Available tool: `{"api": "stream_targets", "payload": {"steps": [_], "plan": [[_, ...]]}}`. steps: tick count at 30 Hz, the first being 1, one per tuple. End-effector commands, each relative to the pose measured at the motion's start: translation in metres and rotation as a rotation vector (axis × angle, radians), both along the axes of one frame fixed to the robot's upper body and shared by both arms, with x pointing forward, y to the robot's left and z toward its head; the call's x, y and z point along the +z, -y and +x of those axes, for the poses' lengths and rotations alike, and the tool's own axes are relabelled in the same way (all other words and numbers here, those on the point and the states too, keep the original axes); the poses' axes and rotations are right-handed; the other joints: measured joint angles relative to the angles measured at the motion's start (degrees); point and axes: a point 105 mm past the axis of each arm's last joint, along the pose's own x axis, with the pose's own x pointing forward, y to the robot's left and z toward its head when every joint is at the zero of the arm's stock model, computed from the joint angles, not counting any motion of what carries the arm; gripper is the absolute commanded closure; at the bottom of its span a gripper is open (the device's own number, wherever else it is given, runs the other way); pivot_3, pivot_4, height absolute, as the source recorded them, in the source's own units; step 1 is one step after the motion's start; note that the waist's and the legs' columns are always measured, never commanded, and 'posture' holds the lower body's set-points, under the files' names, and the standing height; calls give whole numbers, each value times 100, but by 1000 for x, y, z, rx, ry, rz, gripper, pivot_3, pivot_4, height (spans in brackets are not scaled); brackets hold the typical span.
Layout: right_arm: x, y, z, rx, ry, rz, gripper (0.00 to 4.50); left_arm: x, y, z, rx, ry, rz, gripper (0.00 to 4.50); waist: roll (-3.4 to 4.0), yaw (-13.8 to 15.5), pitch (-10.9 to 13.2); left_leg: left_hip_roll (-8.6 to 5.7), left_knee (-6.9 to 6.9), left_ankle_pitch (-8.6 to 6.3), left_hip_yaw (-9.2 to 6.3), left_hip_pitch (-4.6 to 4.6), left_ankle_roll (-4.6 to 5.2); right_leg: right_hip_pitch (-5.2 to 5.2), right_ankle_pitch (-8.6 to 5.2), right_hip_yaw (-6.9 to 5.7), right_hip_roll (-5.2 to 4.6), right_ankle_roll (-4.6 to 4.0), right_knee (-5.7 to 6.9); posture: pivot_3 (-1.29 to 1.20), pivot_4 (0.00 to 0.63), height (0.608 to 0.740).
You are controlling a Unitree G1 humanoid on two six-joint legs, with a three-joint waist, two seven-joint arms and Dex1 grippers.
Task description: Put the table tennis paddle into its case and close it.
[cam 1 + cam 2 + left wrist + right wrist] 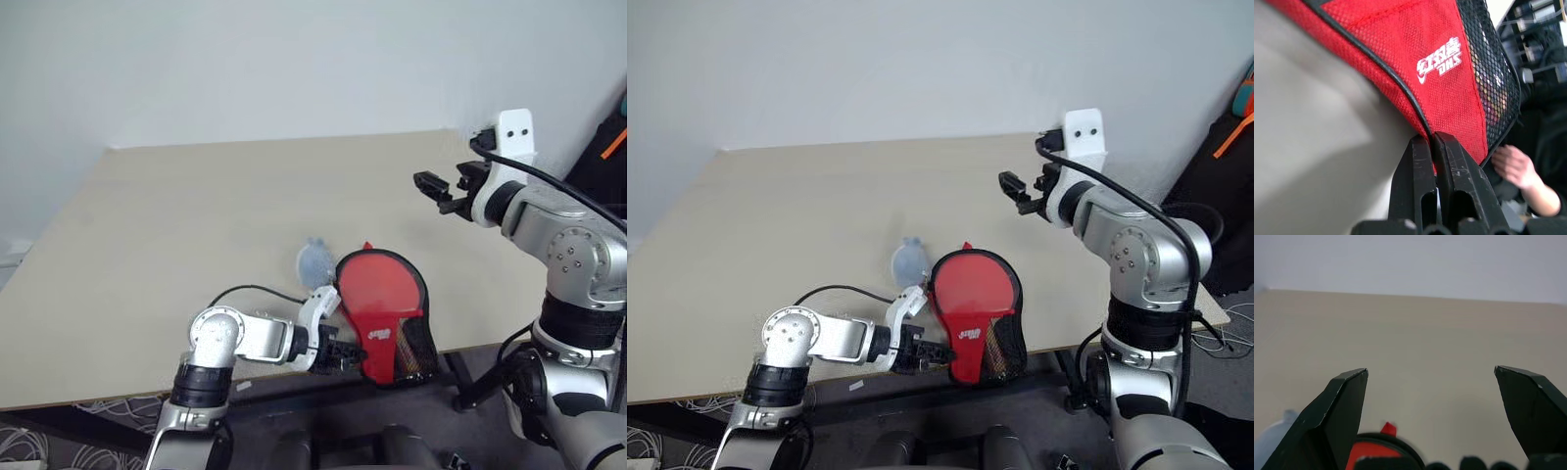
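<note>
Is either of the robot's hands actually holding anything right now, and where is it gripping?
Yes. The left hand pinches the case by its black edging at the narrow, near end. The right hand is open, holding nothing.

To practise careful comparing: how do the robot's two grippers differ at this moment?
The left gripper is shut, pinching the edge of the red case; the right gripper is wide open and holds nothing. The left sits low at the table's near edge; the right hangs high above the table. Both have two black fingers.
</note>
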Motion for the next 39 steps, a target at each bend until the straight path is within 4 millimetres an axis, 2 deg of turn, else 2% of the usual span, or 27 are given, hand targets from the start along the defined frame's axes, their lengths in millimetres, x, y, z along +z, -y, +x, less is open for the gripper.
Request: {"api": "stream_targets", "payload": {"steps": [1, 10, 17, 18, 19, 21, 24, 26, 32, 34, 39], "plan": [[15, -12, 0, 50, 46, 5, 0, 11, 10, -15, -50, 8, -51, 4444, 0, 30, 0, -2, 3, 0, -1, -1, 0, 2, 0, -2, -2, 0, 0, 0, 0, 740], [15, -26, 2, 101, 38, 1, 0, 17, 11, -34, -23, -63, -21, 4444, 1, 34, 1, -3, 6, 0, 0, -1, -1, 1, 4, -3, -3, -22, 0, 0, 0, 740], [16, -28, 6, 102, 42, -2, 0, 18, 5, -34, -21, -51, 11, 4444, 4, 32, 3, -13, 4, 3, 13, -3, -6, 2, -3, -6, -4, -31, -7, 0, 0, 740], [16, -28, 7, 104, 43, -2, 0, 18, 4, -34, -28, -46, 12, 4042, 5, 32, 3, -13, 3, 4, 13, -3, -8, 1, -4, -6, -4, -30, -6, 0, 0, 740], [16, -29, 7, 105, 44, -2, 0, 20, 3, -34, -30, -41, 11, 3862, 6, 32, 4, -13, 2, 5, 12, -3, -9, 1, -5, -7, -3, -29, -6, 0, 0, 740], [16, -30, 8, 108, 45, 1, 0, 24, -1, -30, -19, -23, 2, 3213, 7, 32, 4, -13, 1, 5, 13, -4, -9, 0, -8, -7, -3, -24, -7, 0, 0, 740], [16, -30, 9, 112, 44, 4, 0, 32, -11, -24, 9, 8, -13, 2170, 8, 31, 6, -12, 0, 6, 13, -4, -10, 0, -10, -8, -3, -20, -8, 0, 0, 740], [15, -30, 9, 115, 43, 5, 0, 38, -19, -27, -22, 25, -21, 1479, 8, 31, 9, -12, -2, 6, 13, -3, -10, 0, -10, -8, -3, -20, -9, 0, 0, 740], [9, -27, 13, 126, 35, -2, 0, 62, -41, -26, -80, 159, 26, 1479, 16, 25, 22, -9, -13, 6, 16, -5, -11, -5, -11, -9, -3, -20, -16, 0, 0, 740], [7, -27, 15, 130, 34, -10, 0, 67, -41, -24, -109, 233, 41, 1479, 17, 33, 25, -10, -14, 6, 15, -5, -11, -3, -11, -11, -4, -20, -23, 0, 0, 740], [7, -32, 20, 148, 42, -20, 0, 74, -32, 2, -32, 368, 4, 1479, 20, 29, 26, -8, -26, 7, 15, -6, -10, 6, -5, -13, -4, -23, -53, 0, 0, 740]]}}
